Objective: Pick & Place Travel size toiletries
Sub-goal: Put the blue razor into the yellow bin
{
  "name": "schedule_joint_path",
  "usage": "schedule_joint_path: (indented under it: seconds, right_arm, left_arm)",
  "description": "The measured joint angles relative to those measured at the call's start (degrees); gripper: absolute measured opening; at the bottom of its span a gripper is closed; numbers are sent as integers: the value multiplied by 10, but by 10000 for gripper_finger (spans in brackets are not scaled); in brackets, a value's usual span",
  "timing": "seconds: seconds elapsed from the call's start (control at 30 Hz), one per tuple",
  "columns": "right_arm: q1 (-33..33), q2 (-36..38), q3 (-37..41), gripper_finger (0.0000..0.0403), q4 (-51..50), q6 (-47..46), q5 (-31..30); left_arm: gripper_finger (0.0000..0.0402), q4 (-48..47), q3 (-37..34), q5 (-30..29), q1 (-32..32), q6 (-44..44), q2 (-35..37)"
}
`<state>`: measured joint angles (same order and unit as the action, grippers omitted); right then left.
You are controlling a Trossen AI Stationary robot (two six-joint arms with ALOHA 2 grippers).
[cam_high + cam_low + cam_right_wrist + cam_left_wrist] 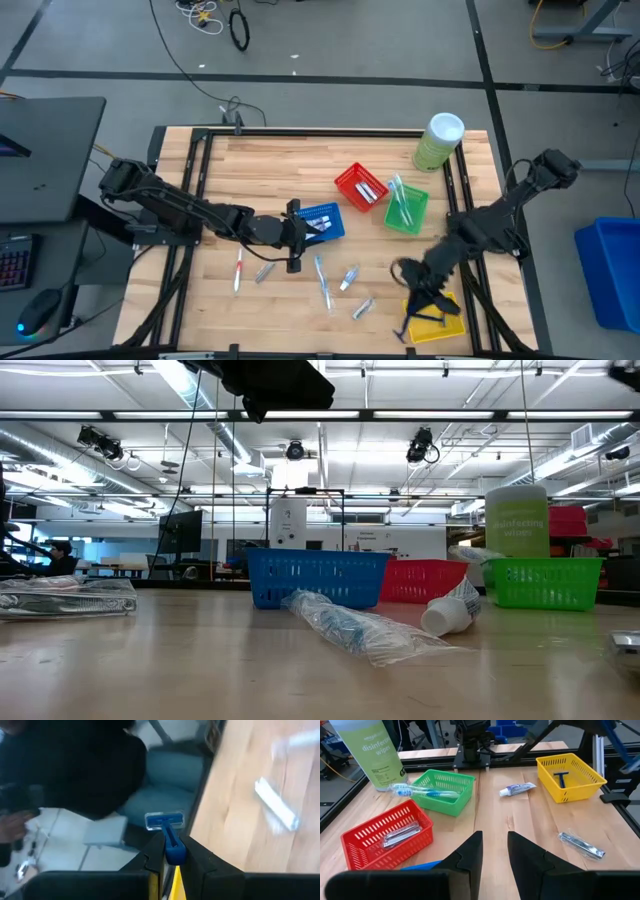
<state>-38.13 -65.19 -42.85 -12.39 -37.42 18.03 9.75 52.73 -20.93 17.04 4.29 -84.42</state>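
The travel size toiletries lie scattered across the lower middle of the high view. A red-handled toothbrush (238,271) sits at lower left, a small silver packet (264,272) just beside it, a wrapped pale blue toothbrush (322,281) near the centre, a white tube (349,279) to its right and another silver packet (362,308) below that.

In the left wrist view a silver wrapped item (401,834) lies in the red basket (362,843), a blue toothbrush (420,793) rests across the green basket (451,802), and a blue razor (562,778) lies in the yellow basket (580,787).

The left gripper (296,236) hovers at the blue basket (328,222) in the middle of the high view, its fingers (470,854) narrowly parted with nothing between them.

The right gripper (420,290), at lower right above the yellow basket, is closed on a blue razor (166,830), whose head sticks out past the fingertips in the right wrist view.

The pale green canister (367,750) at the upper left of the left wrist view reads "disinfecting wipes".
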Motion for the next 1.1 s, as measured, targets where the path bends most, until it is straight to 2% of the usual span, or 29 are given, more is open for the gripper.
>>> schedule_joint_path:
  seconds: [0.1, 0.2, 0.27, 0.53, 0.7, 1.1]
  right_arm:
    - [-55, 0, 0, 44, -29, -43, -51]
    - [-90, 0, 0, 45, -52, -61, -57]
    - [-103, 0, 0, 45, -77, -76, -68]
    - [-131, 0, 0, 47, -239, -231, -140]
    - [-134, 0, 0, 57, -233, -317, -179]
    - [-139, 0, 0, 111, -234, -343, -180]
  left_arm:
    - [100, 1, 0, 0, 0, 0, 0]
    - [100, 1, 0, 0, 0, -2, 0]
    - [100, 2, 0, 0, 0, -8, 0]
    - [100, 2, 0, -8, 0, -15, 0]
    - [100, 2, 0, -8, 0, -15, 0]
    - [100, 1, 0, -8, 0, -15, 0]
